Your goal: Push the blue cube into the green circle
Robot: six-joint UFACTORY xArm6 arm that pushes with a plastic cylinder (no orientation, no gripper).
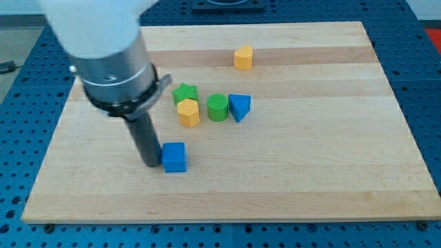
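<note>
The blue cube (pixel 174 157) lies on the wooden board, left of centre and toward the view's bottom. My tip (pixel 151 164) stands right against the cube's left side, touching or almost touching it. The green circle, a short green cylinder (pixel 218 107), stands up and to the right of the cube, in a cluster of blocks near the board's middle. The arm's wide grey body (pixel 114 62) fills the view's upper left.
Around the green cylinder are a green star block (pixel 185 93), a yellow hexagonal block (pixel 188 112) and a blue triangular block (pixel 239 107). A second yellow block (pixel 243 57) stands alone near the board's top. The wooden board (pixel 331 179) rests on a blue perforated table.
</note>
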